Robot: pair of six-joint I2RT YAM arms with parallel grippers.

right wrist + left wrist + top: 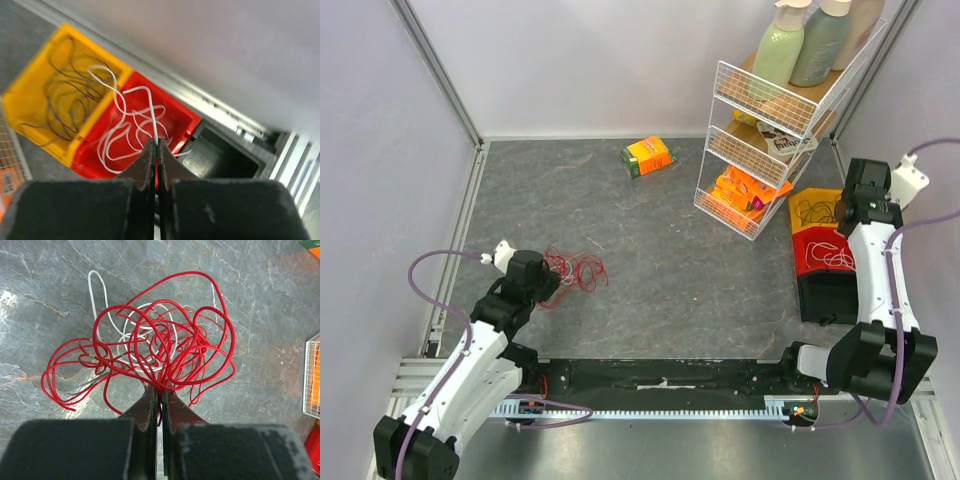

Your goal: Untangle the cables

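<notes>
Two arms, each nipping a wire: the red wire [160, 345] on the table [670, 260] at left, the white wire [153, 120] over the bins at right.

The red bin [180, 117] sits beside a yellow bin [82, 137] holding a dark wire [65, 85]. The white wire's coils lie in the red bin, one strand arching up from the right gripper [156, 145], whose jaws are pressed together on it. The left gripper [161, 390] pinches a few red strands. That tangle sprawls just ahead of it, wider across than deep, and a white loop [96, 272] pokes out the far side. My worry is that tugging the red drags that loop along and tightens the snarl.
</notes>
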